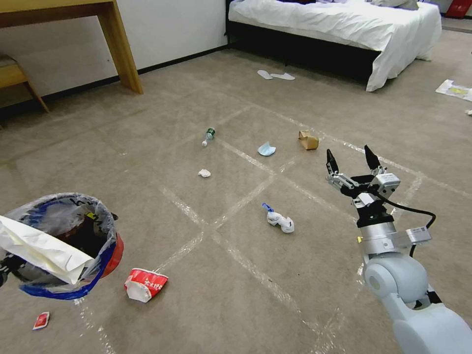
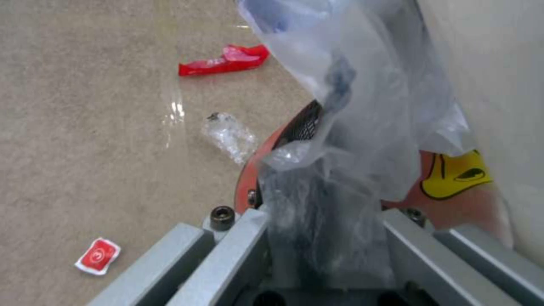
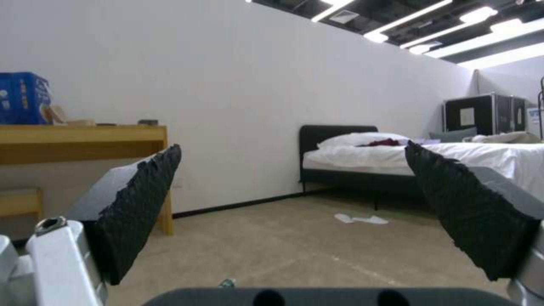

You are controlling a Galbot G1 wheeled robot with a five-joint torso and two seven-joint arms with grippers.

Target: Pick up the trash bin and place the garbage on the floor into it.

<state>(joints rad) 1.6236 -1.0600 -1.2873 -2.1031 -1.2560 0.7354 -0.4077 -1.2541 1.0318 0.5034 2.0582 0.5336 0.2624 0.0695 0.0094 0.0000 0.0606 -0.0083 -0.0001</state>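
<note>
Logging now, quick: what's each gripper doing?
Left gripper: shut on the trash bin.
Right gripper: open, empty, raised over the floor.

No wording can be read for certain. The crumpled red-and-white paper cup [image 1: 145,284], on the carpet well to the left of the right gripper [image 1: 352,159], bears white characters too small to make out. The small red square sachet [image 2: 97,256] carries a white circular mark, and the blue cardboard box [image 3: 23,98] has white print that is illegible.

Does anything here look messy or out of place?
Yes. Litter lies scattered on the carpet: a bottle, mask, paper bag, tissues and a red wrapper. White paper sticks out of the bin.
</note>
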